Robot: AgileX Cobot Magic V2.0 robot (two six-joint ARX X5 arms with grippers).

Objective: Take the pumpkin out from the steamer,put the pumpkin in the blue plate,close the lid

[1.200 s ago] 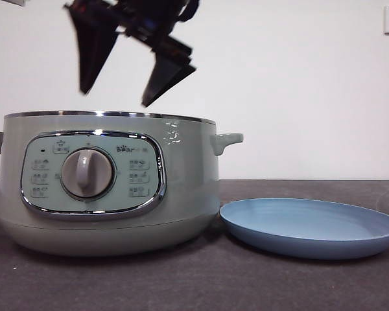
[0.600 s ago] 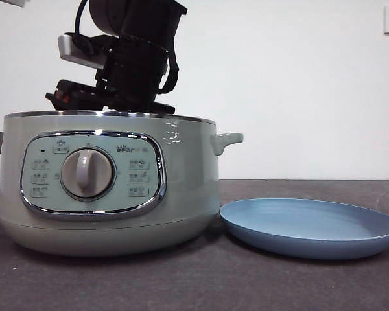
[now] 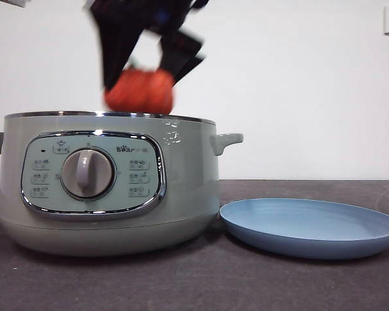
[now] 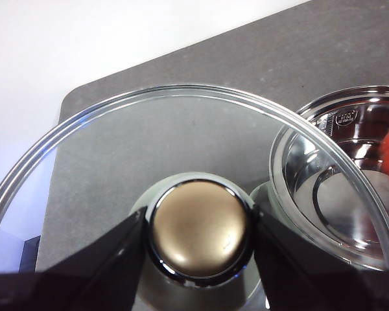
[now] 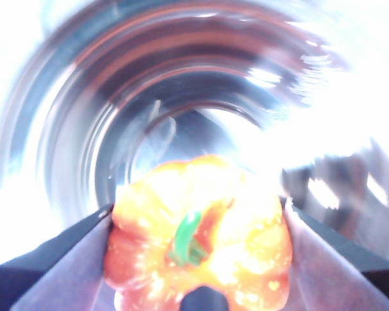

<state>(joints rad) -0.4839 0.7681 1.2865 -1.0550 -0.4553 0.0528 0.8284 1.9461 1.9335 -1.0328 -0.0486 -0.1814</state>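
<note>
Front view shows the change: half a second ago the right end effector (image 3: 146, 68) was sunk inside the steamer (image 3: 110, 184), and now it has risen clear of the rim, blurred with motion, with the pumpkin (image 3: 139, 91) pinched between its jaws just above the pot's opening. In the right wrist view the jaws press the pumpkin's (image 5: 198, 243) sides, green stem facing the camera, with the steel bowl below. So the first step looks nearly finished; what remains is carrying it sideways to the blue plate (image 3: 311, 227), which lies bare on the bench (image 3: 194, 285) just beside the steamer. The left end effector (image 4: 198, 227) grips the lid (image 4: 104, 168) by its knob, held away from the pot, ready for closing. Count: one pumpkin, one steamer, one plate, one lid, two end effectors.
</note>
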